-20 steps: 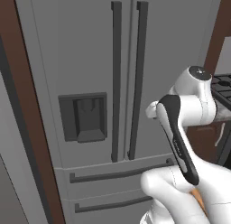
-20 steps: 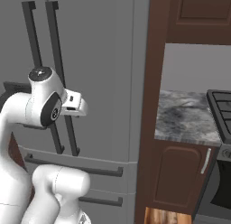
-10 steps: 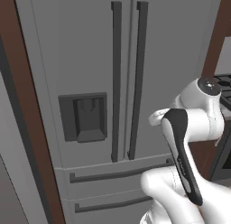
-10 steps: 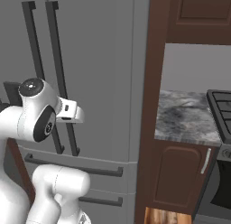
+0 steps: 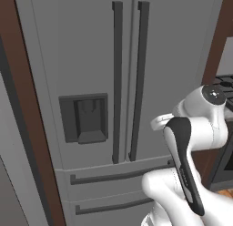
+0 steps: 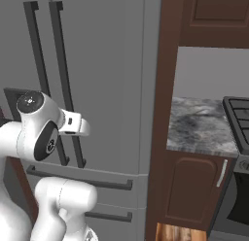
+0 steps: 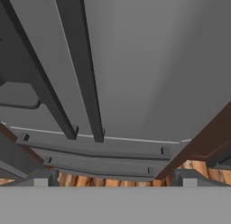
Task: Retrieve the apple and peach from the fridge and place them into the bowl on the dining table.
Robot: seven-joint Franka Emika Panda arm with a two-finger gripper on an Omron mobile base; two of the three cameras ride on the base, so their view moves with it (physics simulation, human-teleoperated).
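Observation:
The tall grey fridge (image 5: pixel 82 47) (image 6: pixel 107 65) (image 7: pixel 158 60) stands right in front of me with both doors shut, so the apple and the peach are hidden. Its two dark bar handles (image 5: pixel 117 84) (image 7: pixel 83 69) run down the middle. The dark dispenser recess (image 5: pixel 85 118) sits in the left door, and two drawers (image 5: pixel 113 175) lie below. My gripper (image 7: pixel 115 180) is open and holds nothing, pointing at the lower part of the right door near the handle ends. The bowl and the dining table are out of view.
Right of the fridge a dark brown panel (image 6: pixel 163 113) borders a mottled stone counter (image 6: pixel 199 126), with a stove (image 6: pixel 238 113) beside it, a brown cabinet door (image 6: pixel 194 191) below and an upper cabinet (image 6: pixel 214 16). Wooden floor (image 7: pixel 194 166) shows under the fridge.
My arm has folded down and its wrist has dropped lower in front of the right door. The gripper stays open. The fridge doors have not moved.

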